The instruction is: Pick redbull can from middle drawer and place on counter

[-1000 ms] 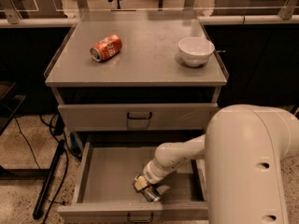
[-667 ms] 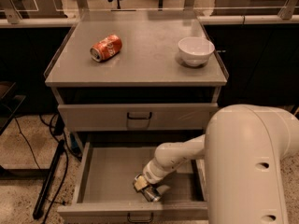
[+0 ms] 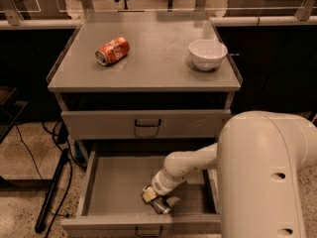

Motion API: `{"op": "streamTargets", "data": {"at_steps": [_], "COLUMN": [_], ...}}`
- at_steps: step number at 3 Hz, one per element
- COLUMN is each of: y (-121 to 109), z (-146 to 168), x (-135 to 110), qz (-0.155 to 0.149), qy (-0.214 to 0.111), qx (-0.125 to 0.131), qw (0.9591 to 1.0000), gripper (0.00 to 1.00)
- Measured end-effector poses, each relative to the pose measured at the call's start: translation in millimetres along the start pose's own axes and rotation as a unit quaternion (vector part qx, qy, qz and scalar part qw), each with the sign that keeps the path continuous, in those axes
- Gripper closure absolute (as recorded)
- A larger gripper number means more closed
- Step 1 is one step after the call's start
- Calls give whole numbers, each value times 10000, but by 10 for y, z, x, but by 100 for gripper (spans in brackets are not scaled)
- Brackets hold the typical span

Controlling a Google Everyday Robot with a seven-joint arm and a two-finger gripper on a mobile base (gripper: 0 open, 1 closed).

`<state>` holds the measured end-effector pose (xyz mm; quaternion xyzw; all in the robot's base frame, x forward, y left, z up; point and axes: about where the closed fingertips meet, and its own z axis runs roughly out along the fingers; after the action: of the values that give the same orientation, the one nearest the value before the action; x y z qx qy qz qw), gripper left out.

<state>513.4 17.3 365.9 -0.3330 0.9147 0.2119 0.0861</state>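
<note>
The middle drawer (image 3: 116,185) stands pulled open below the counter (image 3: 158,68). My white arm reaches down into it from the right. My gripper (image 3: 154,197) is low over the drawer floor near the front edge, right at the redbull can (image 3: 163,208). Only a small shiny silver part of the can shows under the gripper, and it seems to lie on the drawer floor. The rest of it is hidden by the gripper.
An orange-red soda can (image 3: 112,51) lies on its side at the counter's left. A white bowl (image 3: 207,54) stands at its right. The upper drawer front (image 3: 147,124) is shut. My bulky arm shell (image 3: 267,177) fills the lower right. A dark stand and cables (image 3: 52,192) lie on the floor to the left.
</note>
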Motion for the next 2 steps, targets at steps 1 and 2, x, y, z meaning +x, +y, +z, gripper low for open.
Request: {"op": "streamTargets", "data": {"at_steps": [1,2], "y": [84,263], "z": [-287,-775], "x": [-33,-54], "qz": [-60,-245], "qy": [-110,-197], "qx": [-208,-456], "qw": [9997,9985], "gripper": [100,100]}}
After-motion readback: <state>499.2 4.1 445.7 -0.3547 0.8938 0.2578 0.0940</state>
